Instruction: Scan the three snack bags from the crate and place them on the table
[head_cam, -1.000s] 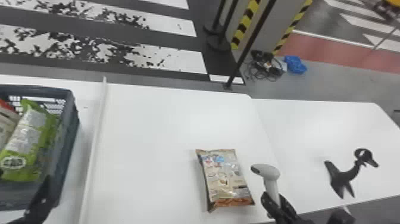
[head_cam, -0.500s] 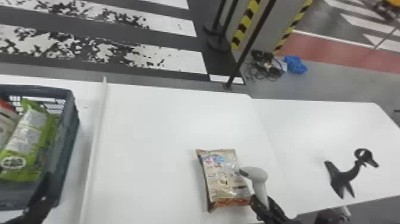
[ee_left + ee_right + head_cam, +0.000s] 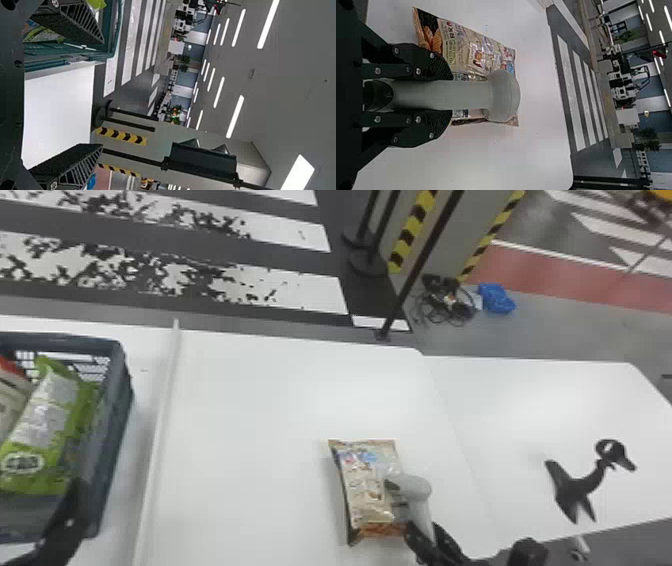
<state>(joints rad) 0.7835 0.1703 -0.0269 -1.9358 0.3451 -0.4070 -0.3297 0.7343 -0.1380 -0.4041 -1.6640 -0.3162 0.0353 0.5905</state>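
My R gripper (image 3: 451,95) has its fingers clenched on the barcode scanner (image 3: 505,95), head over the beige snack bag (image 3: 364,485), which lies flat on the table (image 3: 260,405), prob. so that its code can be read. My L gripper (image 3: 103,94) has fingers apart by the crate (image 3: 114,415), I think ready b/c the green snack bag (image 3: 45,422) is inside.

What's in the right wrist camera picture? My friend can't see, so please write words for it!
The right gripper has its jaws closed on the handle of a pale grey scanner, whose head partly hides a shiny snack bag lying on a white table. Beyond the table is a floor with white stripes.
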